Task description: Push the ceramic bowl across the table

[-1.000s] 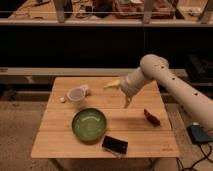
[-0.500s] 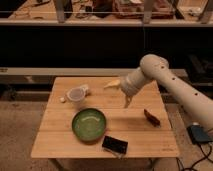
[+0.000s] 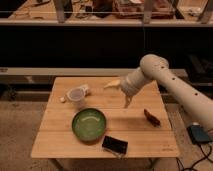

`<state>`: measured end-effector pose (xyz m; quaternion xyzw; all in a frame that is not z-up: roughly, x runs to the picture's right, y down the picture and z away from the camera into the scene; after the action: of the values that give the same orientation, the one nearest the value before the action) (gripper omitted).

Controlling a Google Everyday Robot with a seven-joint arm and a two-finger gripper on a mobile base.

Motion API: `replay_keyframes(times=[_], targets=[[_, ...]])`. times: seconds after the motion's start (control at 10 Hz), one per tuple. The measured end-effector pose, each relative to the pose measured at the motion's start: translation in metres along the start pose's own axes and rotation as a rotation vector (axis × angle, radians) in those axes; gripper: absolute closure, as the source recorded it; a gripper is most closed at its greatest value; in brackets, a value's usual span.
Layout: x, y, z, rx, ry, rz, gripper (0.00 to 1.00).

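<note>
The green ceramic bowl point(image 3: 89, 124) sits on the light wooden table point(image 3: 55, 140), front and left of centre. Its inside is paler green and holds nothing that I can see. My gripper point(image 3: 127, 103) hangs from the white arm over the middle right of the table. It points down, to the right of and behind the bowl, and is apart from it.
A translucent whitish plastic cup point(image 3: 76, 97) stands behind the bowl at the back left. A small pale item point(image 3: 62, 99) lies to its left. A black flat object point(image 3: 115, 145) lies at the front edge, right of the bowl. A dark brown item point(image 3: 152, 117) lies at the right.
</note>
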<state>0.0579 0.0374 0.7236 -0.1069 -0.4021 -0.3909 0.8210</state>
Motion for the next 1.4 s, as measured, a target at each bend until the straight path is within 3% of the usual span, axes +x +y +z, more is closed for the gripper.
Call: replay_keyframes(times=[0.8, 0.9, 1.1, 1.3, 1.4], targets=[[0.000, 0.000, -0.001, -0.005, 0.007, -0.006, 0.23], [0.004, 0.000, -0.002, -0.020, 0.034, -0.033, 0.30], [0.015, -0.011, -0.006, -0.045, 0.136, -0.137, 0.53], [0.009, -0.029, -0.004, -0.005, 0.160, -0.187, 0.71], [-0.001, -0.034, 0.003, 0.019, 0.145, -0.206, 0.81]])
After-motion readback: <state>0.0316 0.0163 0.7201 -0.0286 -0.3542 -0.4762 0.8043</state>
